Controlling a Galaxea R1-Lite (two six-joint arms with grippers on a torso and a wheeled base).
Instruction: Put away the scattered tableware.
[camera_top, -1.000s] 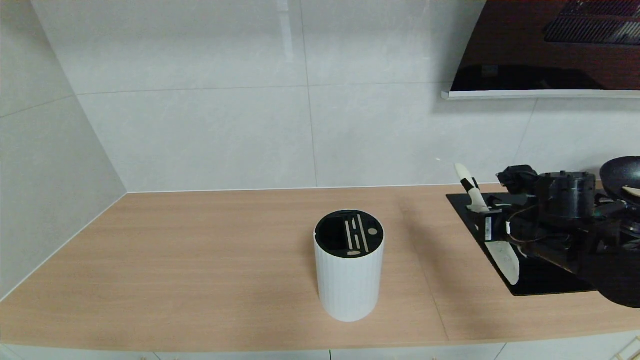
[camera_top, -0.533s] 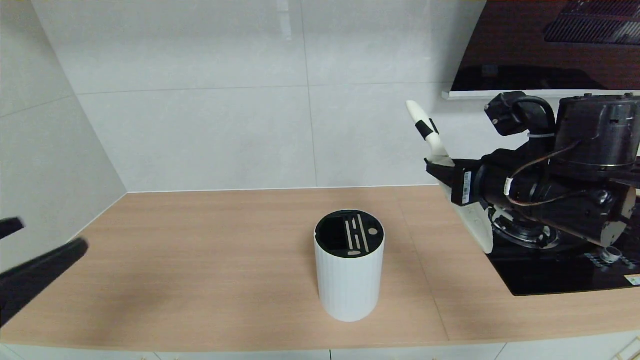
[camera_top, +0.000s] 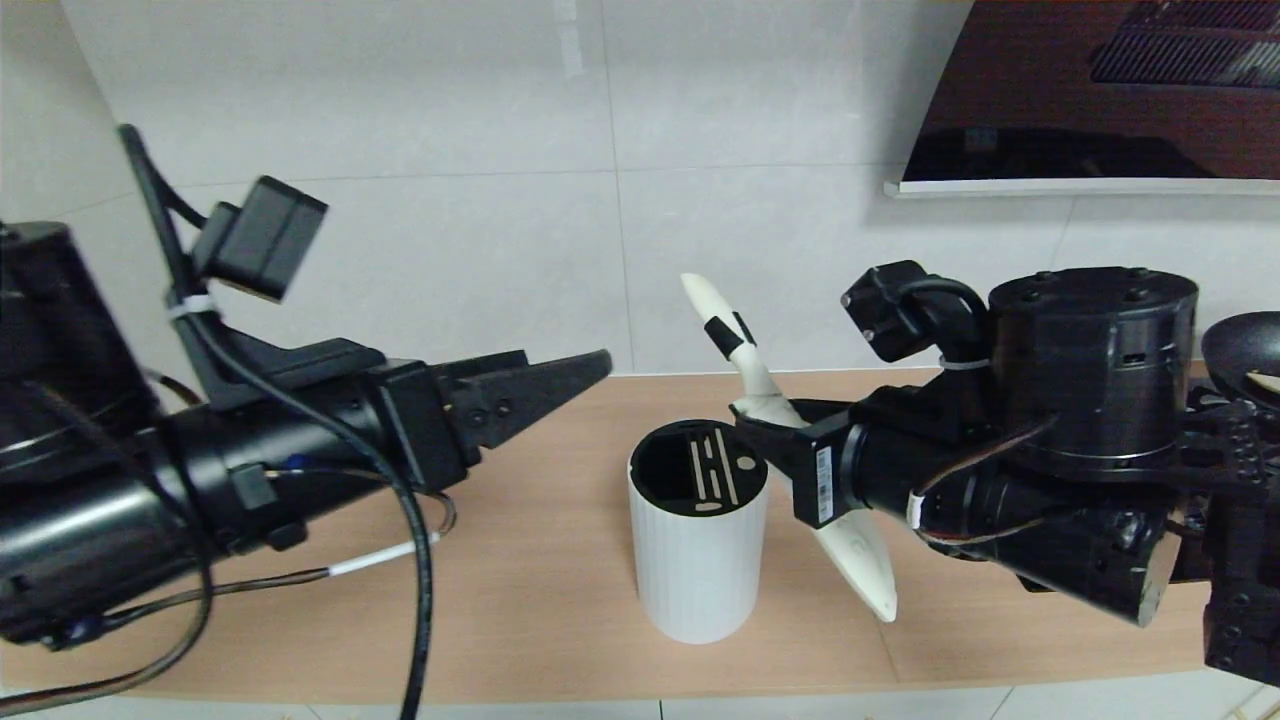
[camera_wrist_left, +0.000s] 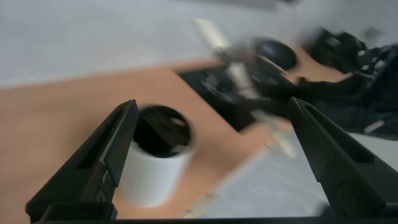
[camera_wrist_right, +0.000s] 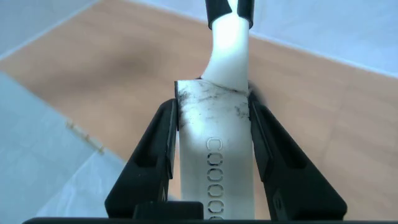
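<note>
- Right fingers clamp white knife at blade base, tip down.
- Slotted holder just beside right fingers, on table.
- Left fingers spread, empty.
- Line blade over a slot, then lower straight.

Wooden countertop, tiled wall behind; dark range hood above; black pan right.

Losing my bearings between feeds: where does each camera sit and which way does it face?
Head view: on the head, facing forward and down at the wooden counter; both arms show, left gripper and right gripper flanking the white holder.
Left wrist view: on the left wrist, looking between its open jaws at the holder and right gripper.
Right wrist view: on the right wrist, looking along jaws shut on the white knife, counter beyond.
Shared: head and left wrist views both show holder and knife.
</note>
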